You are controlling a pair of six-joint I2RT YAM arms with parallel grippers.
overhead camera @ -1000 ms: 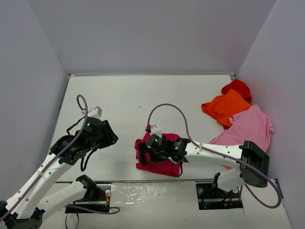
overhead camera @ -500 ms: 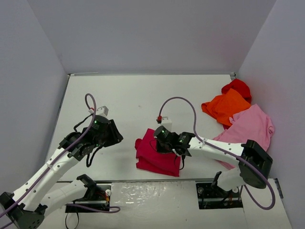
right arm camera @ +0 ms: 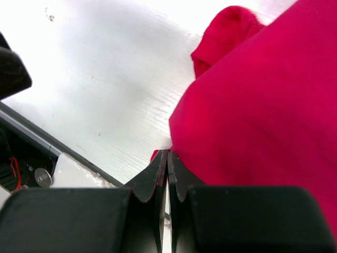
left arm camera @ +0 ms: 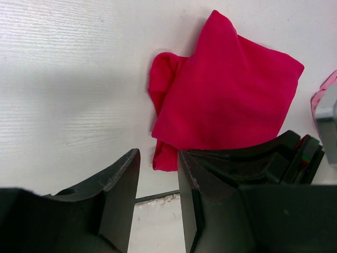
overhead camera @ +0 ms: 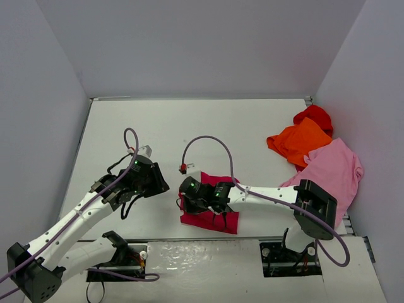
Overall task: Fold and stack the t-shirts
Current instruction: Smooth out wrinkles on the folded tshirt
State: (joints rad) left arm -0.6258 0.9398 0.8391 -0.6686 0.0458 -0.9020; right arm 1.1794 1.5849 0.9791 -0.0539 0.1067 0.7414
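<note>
From above and behind the arm bases we look down and forward over the whole worktop (overhead camera: 164, 126). On the left wrist we look past the left claw (left arm camera: 158, 155) down onto the folded crimson shirt (left arm camera: 226, 89), fairly near. On the right wrist we sit low behind the right claw (right arm camera: 167, 154), very close to that shirt's edge. All three views share this shirt.

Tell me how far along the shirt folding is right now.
Done: the crimson shirt lies folded near the front edge. In hand: the right gripper is shut at its corner, and the left gripper hovers open beside it, empty. Left: the orange shirt, red shirt and pink shirt sit crumpled at the right, unfolded, nothing stacked.
</note>
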